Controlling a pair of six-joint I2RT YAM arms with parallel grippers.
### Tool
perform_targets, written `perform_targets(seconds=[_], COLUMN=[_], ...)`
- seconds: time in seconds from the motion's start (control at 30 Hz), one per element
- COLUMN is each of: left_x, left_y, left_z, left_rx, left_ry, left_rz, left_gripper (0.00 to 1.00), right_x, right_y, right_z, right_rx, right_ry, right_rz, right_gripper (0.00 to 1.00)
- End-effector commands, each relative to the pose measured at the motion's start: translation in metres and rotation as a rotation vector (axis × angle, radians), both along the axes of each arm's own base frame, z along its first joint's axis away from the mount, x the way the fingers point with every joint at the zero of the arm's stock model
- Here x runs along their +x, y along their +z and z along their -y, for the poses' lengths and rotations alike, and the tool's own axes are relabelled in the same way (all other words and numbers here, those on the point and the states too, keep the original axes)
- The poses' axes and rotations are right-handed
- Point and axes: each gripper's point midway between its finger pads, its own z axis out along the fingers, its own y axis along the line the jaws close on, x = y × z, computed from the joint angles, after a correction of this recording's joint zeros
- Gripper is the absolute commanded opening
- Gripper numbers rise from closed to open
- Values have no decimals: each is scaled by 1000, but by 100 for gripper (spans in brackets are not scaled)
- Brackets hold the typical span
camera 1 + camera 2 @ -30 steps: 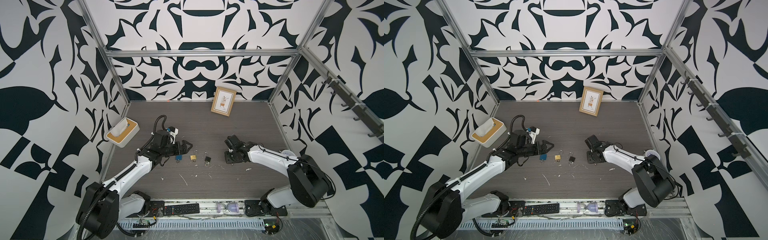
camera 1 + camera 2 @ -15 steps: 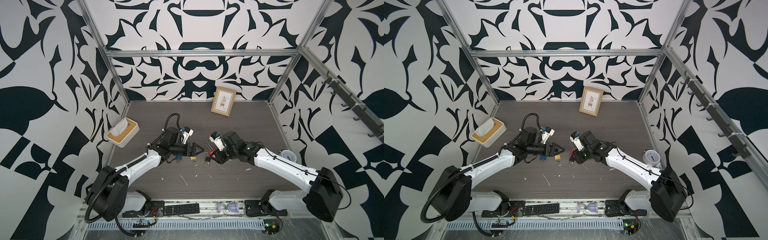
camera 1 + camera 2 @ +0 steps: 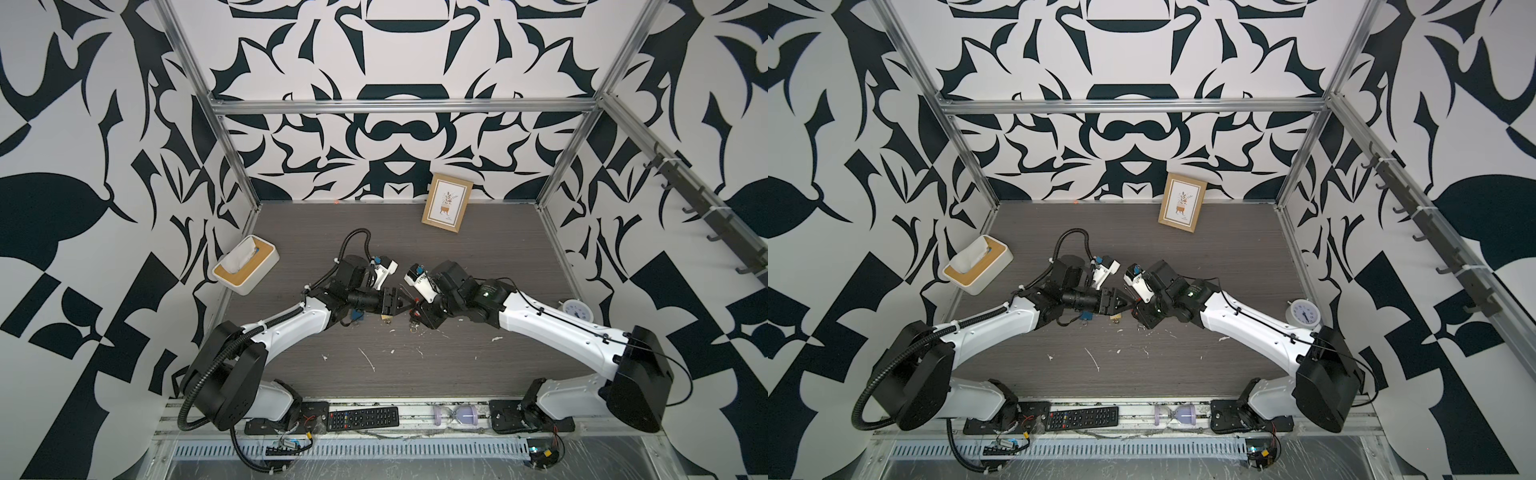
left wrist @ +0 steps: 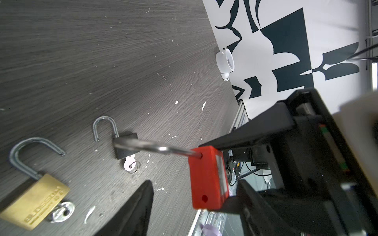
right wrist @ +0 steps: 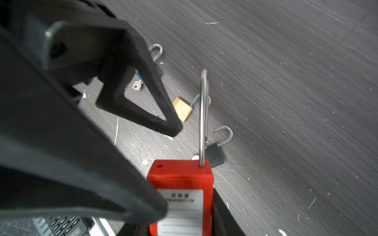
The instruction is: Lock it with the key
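In both top views the left gripper (image 3: 400, 306) and the right gripper (image 3: 417, 311) stand tip to tip over the dark wood-grain tabletop (image 3: 478, 374), just above the small brass padlock (image 3: 387, 318). A second ago they were well apart. The left one was by the small blue padlock (image 3: 356, 317), and the right one was low on the table beyond the locks. Half a second ago they were closing in, and the right one already carried something red. I judge that the lock has been lifted and brought to the other arm, so the two-handed step is starting.

In the left wrist view the red plastic padlock (image 4: 208, 179) hangs clear of the table, with the right gripper's black fingers (image 4: 255, 130) clamped across its body. Its long steel shackle (image 4: 155, 148) is swung open: one leg sits in the body and the other hole is empty. Both left fingertips show, apart from the red padlock and holding nothing. Beneath lie the brass padlock and a small black padlock (image 4: 125, 147), both open, each with a key at its base.

In the right wrist view the left gripper's triangular finger stands near the shackle without touching it. The left jaws are apart, narrower than a second ago. I cannot see a key for the red padlock. It looks unlocked, so by my reading the locking itself is not yet done.
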Motion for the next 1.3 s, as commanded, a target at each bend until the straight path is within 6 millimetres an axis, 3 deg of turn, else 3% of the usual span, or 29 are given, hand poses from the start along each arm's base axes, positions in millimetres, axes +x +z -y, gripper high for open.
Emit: perform_targets(seconds=[0.0, 0.3, 0.47, 0.57, 0.67, 0.77, 0.8, 0.87, 0.9, 1.0, 1.1, 1.27], left_x=[-2, -6, -8, -6, -2, 14, 19, 29, 34, 49, 63, 79], left_y=[10, 8, 10, 7, 5, 1, 3, 7, 10, 23, 32, 62], left_z=[8, 11, 15, 16, 16, 12, 11, 10, 9, 1, -11, -30], left_rx=[-41, -70, -107, -104, -100, -75, -85, -122, -143, -235, -328, -542], left_ry=[-38, -66, -85, -80, -54, 54, 85, 166, 205, 334, 479, 644], left_rz=[6, -24, -49, -59, -57, -39, -35, -43, -42, -42, -72, -82], left_gripper=[62, 38, 33, 20, 0, 0, 0, 0, 0, 0, 0, 0], right_x=[11, 16, 21, 26, 31, 40, 43, 47, 47, 49, 58, 62], right_y=[28, 32, 33, 33, 33, 36, 38, 45, 49, 71, 94, 121], right_z=[-12, -13, -14, -12, -7, -5, -4, -1, 0, 6, 27, 40], right_rx=[39, 14, 14, 2, -5, 18, 28, 53, 76, 217, 411, 743], right_ry=[7, 7, 0, -18, -48, -94, -115, -151, -165, -231, -377, -438], right_rz=[87, 128, 157, 179, 211, 260, 279, 296, 298, 295, 224, 4], right_gripper=[0, 0, 0, 0, 0, 1, 5, 32, 41, 59, 64, 65])
